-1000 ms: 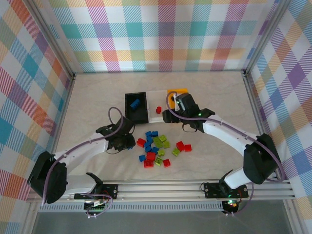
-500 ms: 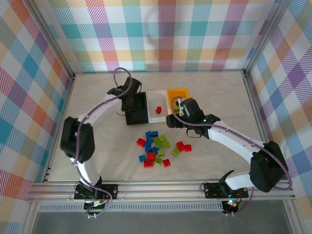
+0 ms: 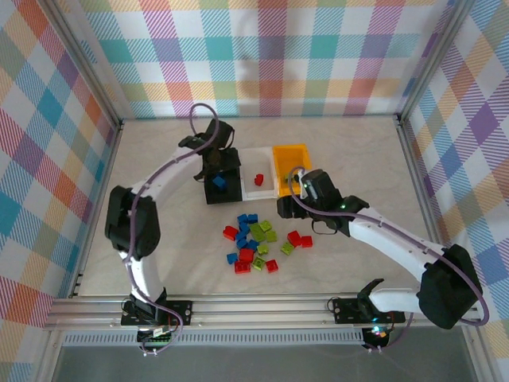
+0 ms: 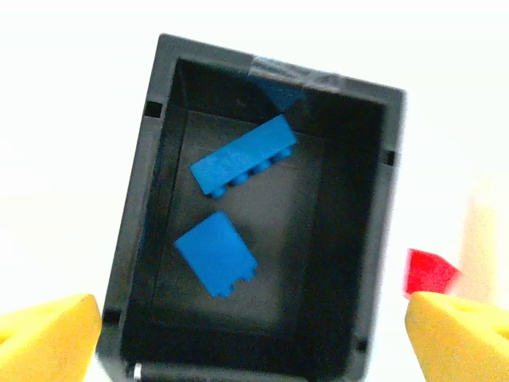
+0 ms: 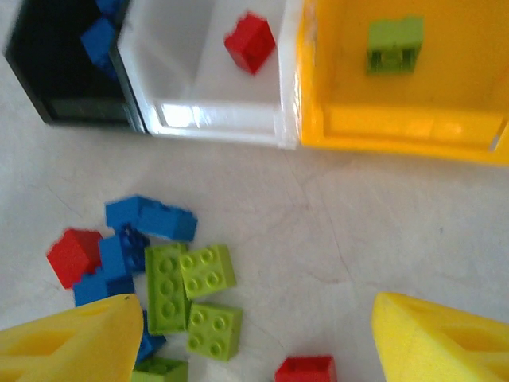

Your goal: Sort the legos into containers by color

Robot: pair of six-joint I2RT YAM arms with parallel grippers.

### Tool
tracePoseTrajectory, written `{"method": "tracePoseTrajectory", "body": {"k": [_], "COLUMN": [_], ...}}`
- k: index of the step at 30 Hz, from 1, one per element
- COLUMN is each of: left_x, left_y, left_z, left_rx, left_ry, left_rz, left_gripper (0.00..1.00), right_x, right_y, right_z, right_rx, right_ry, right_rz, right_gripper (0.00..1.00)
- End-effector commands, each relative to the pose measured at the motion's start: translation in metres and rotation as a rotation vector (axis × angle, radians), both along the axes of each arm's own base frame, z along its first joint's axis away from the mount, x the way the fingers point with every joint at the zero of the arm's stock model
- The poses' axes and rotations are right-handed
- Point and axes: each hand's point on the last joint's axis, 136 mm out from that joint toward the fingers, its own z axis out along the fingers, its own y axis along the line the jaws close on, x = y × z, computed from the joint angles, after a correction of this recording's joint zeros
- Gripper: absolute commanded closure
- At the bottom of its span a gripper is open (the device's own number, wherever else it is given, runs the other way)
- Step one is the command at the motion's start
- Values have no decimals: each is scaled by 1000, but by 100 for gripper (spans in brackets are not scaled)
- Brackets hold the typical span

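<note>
In the left wrist view the black container [image 4: 137, 215] holds two blue legos, a long one [image 4: 242, 156] and a squarish one [image 4: 215, 253]. My left gripper [image 4: 254, 342] hangs open above it with nothing between its fingers. From above, the left gripper [image 3: 216, 169] sits over the black container [image 3: 224, 199]. The white container [image 5: 207, 111] holds a red lego [image 5: 250, 40], and the orange-yellow container [image 5: 398, 127] holds a lime green lego [image 5: 395, 44]. My right gripper [image 5: 254, 342] is open over bare table just in front of the containers, beside lime green legos [image 5: 207, 270].
The loose pile of blue, red and green legos [image 3: 256, 243] lies in the middle of the table, in front of the containers. The right gripper [image 3: 286, 195] sits between the pile and the orange-yellow container [image 3: 286, 153]. Checked walls close in three sides.
My left arm swung from the pile to the black container and opened, leaving a second blue lego inside. My right gripper drew back from the orange-yellow container toward the pile.
</note>
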Motion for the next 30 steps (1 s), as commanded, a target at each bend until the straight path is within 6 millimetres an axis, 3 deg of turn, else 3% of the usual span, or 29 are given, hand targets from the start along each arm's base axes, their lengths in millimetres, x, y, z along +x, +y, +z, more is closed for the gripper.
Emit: {"method": "tracePoseTrajectory", "body": {"k": [1, 6, 10, 15, 21, 26, 30], "left_x": [-33, -92, -132, -165, -183, -185, -183], "left_y": [-24, -36, -25, 0, 17, 21, 22], "left_z": [51, 48, 17, -16, -29, -31, -28], "left_rx": [-138, -222, -245, -234, -211, -195, -191], "left_ry": [-101, -113, -66, -17, 6, 5, -3], "left_rz": [-82, -148, -139, -91, -70, -59, -60], "left_gripper": [0, 0, 0, 0, 0, 0, 0], "right_x": [-26, -47, -48, -42, -39, -43, -42], "right_y": [-7, -14, -10, 2, -7, -7, -4], "right_z": [-25, -56, -70, -81, -95, -106, -101], "right_rx": [-1, -52, -86, -163, -258, -278, -261], "right_ry": [116, 192, 207, 195, 187, 222, 211], "right_rz": [8, 27, 52, 89, 71, 89, 89], "right_gripper": [29, 31, 31, 33, 40, 44, 55]}}
